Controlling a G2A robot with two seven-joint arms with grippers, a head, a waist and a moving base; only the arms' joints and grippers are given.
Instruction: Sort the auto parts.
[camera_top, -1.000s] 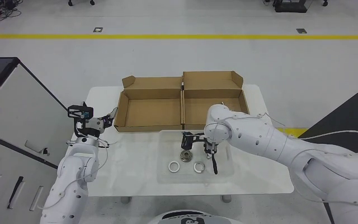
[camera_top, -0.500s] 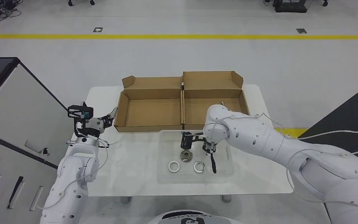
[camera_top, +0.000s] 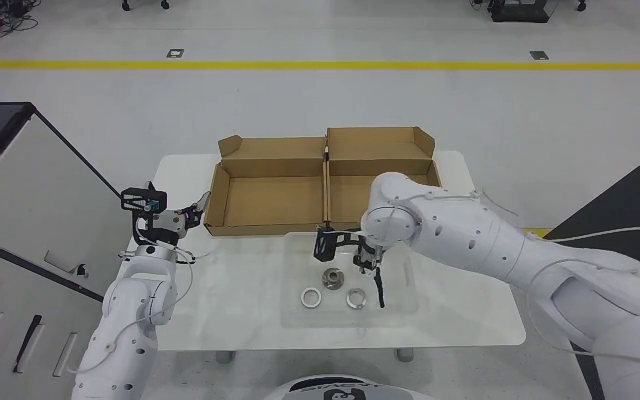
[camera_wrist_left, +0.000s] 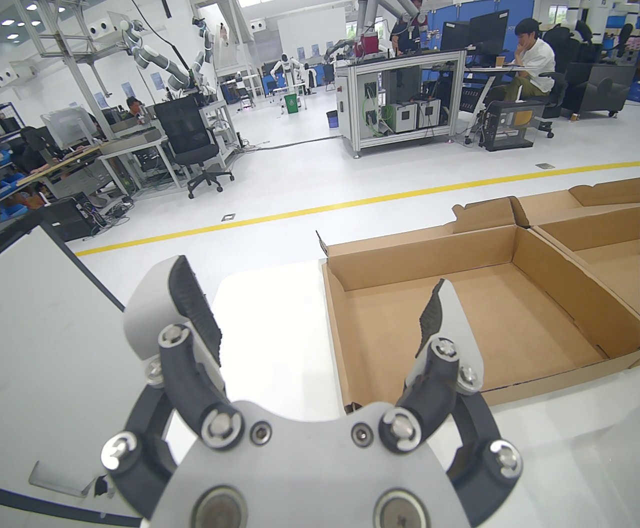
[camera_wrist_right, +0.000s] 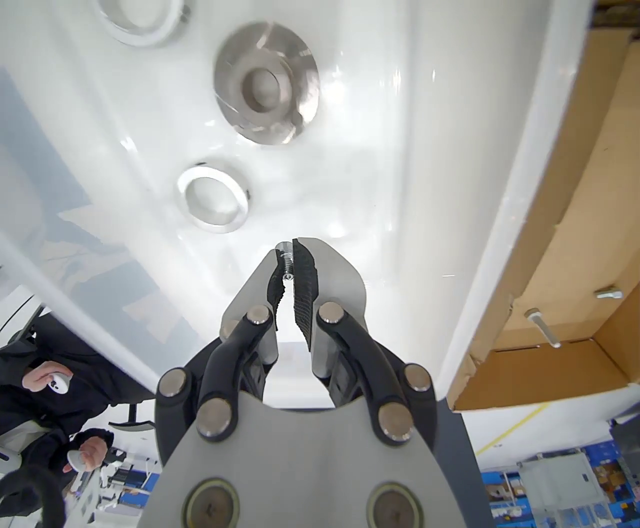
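Top view, right gripper: over the tray, toward its 3 o'clock side, mid-counter.
Top view, left gripper: at the counter's 9 o'clock edge, just beside the left box.
Top view, parts: flange, far ring and near ring lie in the tray. The right box adjoins the left box at 3 o'clock.
Left wrist view, left gripper: fingers apart, nothing between them. The left box ahead looks bare.
Right wrist view, right gripper: clamped on a threaded bolt above the tray, just short of the near ring.
Bolt axis: runs along the fingers, with one end showing at the tips, aimed at the tray floor.
Done: a long bolt and a short bolt lie flat in the right box, near a corner.
Left, as I judge it: carry this bolt over to them, then sort the flange and both rings.
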